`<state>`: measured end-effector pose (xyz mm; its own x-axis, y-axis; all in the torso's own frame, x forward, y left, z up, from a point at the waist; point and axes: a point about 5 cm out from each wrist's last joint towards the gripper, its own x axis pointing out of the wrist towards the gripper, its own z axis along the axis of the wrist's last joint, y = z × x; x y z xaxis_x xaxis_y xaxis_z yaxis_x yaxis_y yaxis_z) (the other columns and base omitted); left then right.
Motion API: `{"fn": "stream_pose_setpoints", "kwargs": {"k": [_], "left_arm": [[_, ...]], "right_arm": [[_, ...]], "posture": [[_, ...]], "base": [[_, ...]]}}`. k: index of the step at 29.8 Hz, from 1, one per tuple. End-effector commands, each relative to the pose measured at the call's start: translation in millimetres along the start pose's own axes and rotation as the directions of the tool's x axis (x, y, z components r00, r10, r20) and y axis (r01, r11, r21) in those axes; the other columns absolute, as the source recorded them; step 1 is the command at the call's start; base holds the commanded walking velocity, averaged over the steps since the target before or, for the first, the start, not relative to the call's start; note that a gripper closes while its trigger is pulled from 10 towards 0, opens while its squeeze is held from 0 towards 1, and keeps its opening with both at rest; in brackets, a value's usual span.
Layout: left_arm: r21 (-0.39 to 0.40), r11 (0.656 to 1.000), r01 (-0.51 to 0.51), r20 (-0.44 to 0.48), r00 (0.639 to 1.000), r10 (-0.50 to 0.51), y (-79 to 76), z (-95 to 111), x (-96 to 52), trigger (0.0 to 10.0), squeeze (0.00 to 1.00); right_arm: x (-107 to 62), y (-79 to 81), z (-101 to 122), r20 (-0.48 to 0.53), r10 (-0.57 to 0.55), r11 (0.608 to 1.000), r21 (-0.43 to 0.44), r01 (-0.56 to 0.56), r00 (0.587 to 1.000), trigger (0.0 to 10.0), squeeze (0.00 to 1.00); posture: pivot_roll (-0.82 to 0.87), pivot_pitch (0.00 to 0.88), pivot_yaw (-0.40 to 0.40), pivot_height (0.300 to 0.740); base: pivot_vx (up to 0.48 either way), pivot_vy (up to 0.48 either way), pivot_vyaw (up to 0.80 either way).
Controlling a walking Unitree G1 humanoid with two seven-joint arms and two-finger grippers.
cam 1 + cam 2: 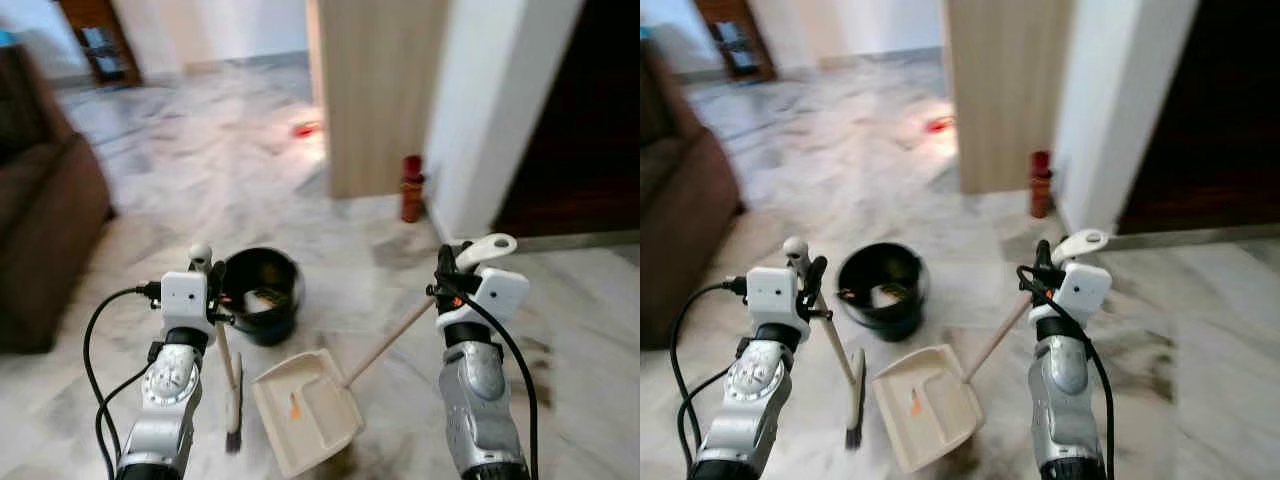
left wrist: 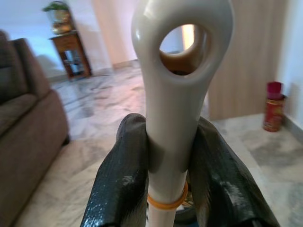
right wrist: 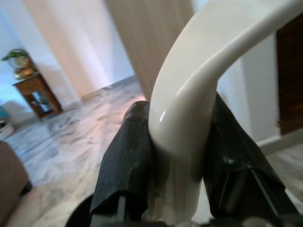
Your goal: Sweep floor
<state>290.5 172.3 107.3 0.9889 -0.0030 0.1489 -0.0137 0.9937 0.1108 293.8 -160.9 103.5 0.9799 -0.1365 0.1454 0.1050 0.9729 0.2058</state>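
**A:** Marble floor (image 1: 560, 330), open living area, sofa (image 1: 40, 230) on our left. Where's the gear?

**B:** Left gripper (image 2: 165, 175) is clamped on the broom (image 1: 232, 400) at its eyelet end, so the bristles rest on the floor beside the dustpan (image 1: 305, 410). Right gripper (image 3: 175, 161) is clamped on the dustpan handle, tilting the pan's mouth flat to the floor.

**A:** And the bucket (image 1: 262, 290)?

**B:** Just beyond both tools, likely placed there for dumping. We see an orange scrap in the pan.

- The left gripper (image 1: 207, 283) clasps a broom (image 1: 231, 385); the right gripper (image 1: 452, 268) clasps a dustpan (image 1: 305, 410).
- A black bucket (image 1: 262, 293) stands just behind, on the marble floor (image 1: 330, 250).
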Motion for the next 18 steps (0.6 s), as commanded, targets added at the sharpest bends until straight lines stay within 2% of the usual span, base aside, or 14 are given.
{"fn": "stream_pose_setpoints", "kwargs": {"k": [1,3,9,18], "left_arm": [[0.004,1.000,-0.002,0.042,0.999,0.002,1.5,9.4,3.0,10.0,0.00],[0.003,1.000,-0.001,0.042,0.999,0.001,1.1,9.3,3.3,10.0,0.00],[0.003,1.000,-0.002,0.043,0.999,0.002,0.1,8.9,2.4,10.0,0.00],[0.007,1.000,-0.003,0.047,0.999,0.002,-0.7,9.2,3.2,10.0,0.00]], "right_arm": [[4.5,4.7,9.9,0.048,0.013,1.000,0.000,-0.013,0.999,10.0,0.00],[5.0,4.6,9.9,0.047,0.013,1.000,0.001,-0.013,0.999,10.0,0.00],[7.2,4.1,12.2,0.047,0.002,1.000,0.016,-0.003,0.999,10.0,0.00],[20.5,11.0,42.1,0.164,-0.047,0.996,0.086,0.033,0.985,10.0,0.00]], "posture": [[0.01,0.000,0.061,0.740],[0.01,0.000,0.059,0.740],[0.01,0.000,0.055,0.740],[0.02,0.000,0.050,0.740]], "base": [[0.000,0.000,0.80],[0.000,0.000,0.80],[0.000,0.000,0.00],[0.000,0.000,0.00]]}}
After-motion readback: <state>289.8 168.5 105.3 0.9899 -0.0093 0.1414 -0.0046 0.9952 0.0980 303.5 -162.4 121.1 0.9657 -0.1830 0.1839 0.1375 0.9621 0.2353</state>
